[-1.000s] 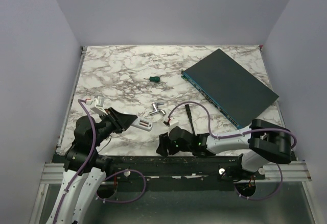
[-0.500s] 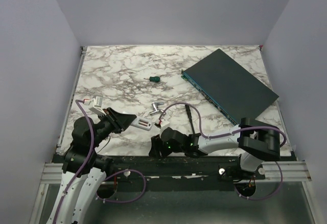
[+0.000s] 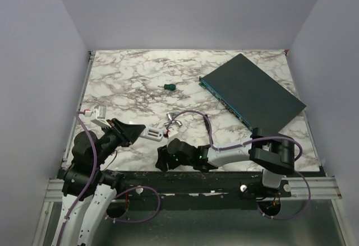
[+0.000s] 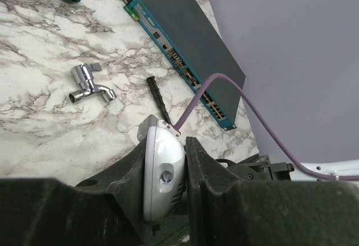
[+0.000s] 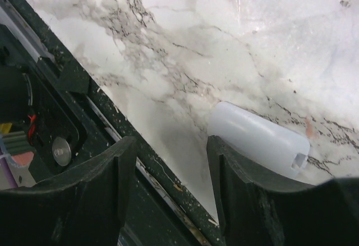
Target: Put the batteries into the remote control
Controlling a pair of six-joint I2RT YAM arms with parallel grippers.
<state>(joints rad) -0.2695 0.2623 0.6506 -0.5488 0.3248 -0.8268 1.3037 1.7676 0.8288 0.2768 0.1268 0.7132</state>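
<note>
My left gripper (image 3: 130,131) is shut on the white remote control (image 3: 152,134) and holds it edge-on above the table's front left. In the left wrist view the remote (image 4: 162,173) is clamped between both fingers. A tiny red spot (image 3: 166,139) shows just past the remote's far tip; it is the cable plug on my right gripper's camera. My right gripper (image 3: 161,158) is open and empty, low at the table's front edge, just below the remote. In the right wrist view it (image 5: 171,145) straddles bare marble, and a white curved plastic piece (image 5: 258,139) lies against its right finger.
A silver tap (image 3: 173,121) lies just beyond the remote, with a thin black stick (image 3: 207,125) to its right. A green-handled screwdriver (image 3: 169,87) lies mid-table. A large dark teal box (image 3: 252,94) fills the back right. The black front rail (image 5: 61,111) is beside the right gripper.
My right gripper has slid left along the front edge, to just under the remote. My left gripper has shifted slightly left and back, still holding the remote.
</note>
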